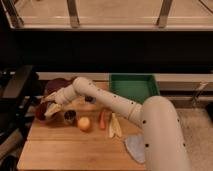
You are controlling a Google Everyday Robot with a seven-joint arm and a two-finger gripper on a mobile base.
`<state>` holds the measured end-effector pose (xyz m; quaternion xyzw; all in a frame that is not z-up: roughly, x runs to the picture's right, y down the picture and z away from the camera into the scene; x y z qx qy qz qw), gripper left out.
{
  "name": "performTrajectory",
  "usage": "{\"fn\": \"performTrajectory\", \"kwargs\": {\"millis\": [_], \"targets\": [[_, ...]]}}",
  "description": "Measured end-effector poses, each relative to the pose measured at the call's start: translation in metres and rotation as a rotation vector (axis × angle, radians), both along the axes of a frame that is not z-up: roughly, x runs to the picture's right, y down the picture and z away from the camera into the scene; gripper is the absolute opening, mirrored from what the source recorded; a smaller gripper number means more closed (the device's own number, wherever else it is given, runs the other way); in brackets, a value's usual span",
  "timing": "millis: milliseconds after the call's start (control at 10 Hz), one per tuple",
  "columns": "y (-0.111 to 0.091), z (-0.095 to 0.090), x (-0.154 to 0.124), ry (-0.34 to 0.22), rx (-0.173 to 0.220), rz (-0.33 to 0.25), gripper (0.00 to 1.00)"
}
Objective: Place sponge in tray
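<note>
The green tray (131,88) stands at the back of the wooden table, right of the middle, and holds nothing that I can see. My gripper (51,108) is far to the left of it, low over a reddish bowl (40,113) at the table's left edge, with the arm stretched across the table from the right. The pale blue-grey sponge does not show; it may be hidden under the gripper. A small dark block (90,100) lies just in front of the arm.
A purple bowl (56,85) sits behind the gripper. A small can (69,117), an orange (84,123), a carrot (102,119) and a pale peel-like piece (115,126) lie mid-table. A grey-blue cloth (135,148) lies at the front right.
</note>
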<state>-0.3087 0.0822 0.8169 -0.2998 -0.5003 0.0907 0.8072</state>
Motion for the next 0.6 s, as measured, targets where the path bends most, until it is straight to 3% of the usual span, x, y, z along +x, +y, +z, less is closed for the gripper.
{"fn": "performTrajectory", "kwargs": {"millis": [600], "targets": [[0.0011,-0.0005,-0.0013,-0.002,0.001,-0.002,0.65]]}}
